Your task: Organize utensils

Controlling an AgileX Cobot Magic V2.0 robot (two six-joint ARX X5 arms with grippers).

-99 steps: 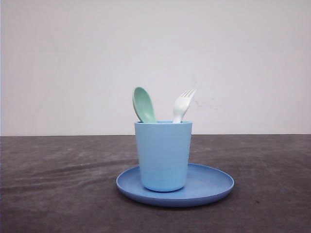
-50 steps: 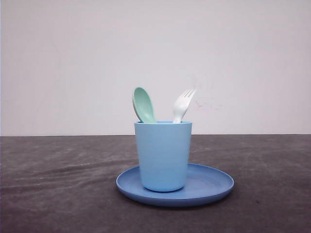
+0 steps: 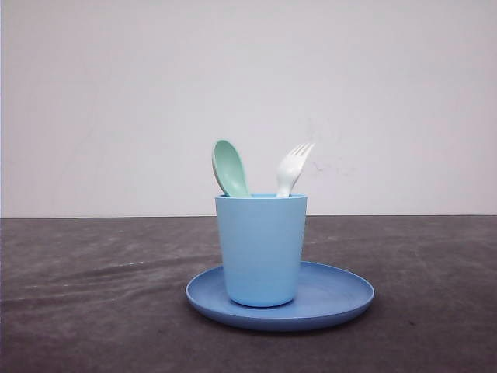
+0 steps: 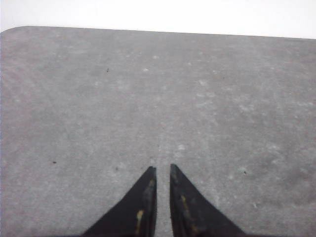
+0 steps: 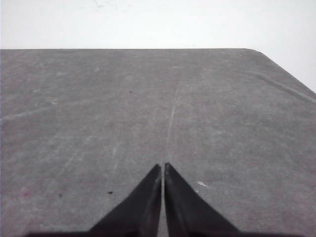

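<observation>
In the front view the mint-green spoon (image 3: 230, 168) and the white fork (image 3: 291, 169) stand head-up in the light blue cup (image 3: 261, 249), spoon on the left, fork on the right. The cup stands on the blue round plate (image 3: 334, 297) at the table's middle. My left gripper (image 4: 162, 169) hangs over bare grey table, its black fingers a narrow slit apart with nothing between them. My right gripper (image 5: 162, 166) is also over bare table, its fingers nearly touching and holding nothing.
The dark grey table (image 3: 85, 295) stretches to both sides of the plate. A white wall stands behind it. A rounded table corner (image 4: 19, 30) shows in the left wrist view, and another corner (image 5: 256, 52) in the right wrist view.
</observation>
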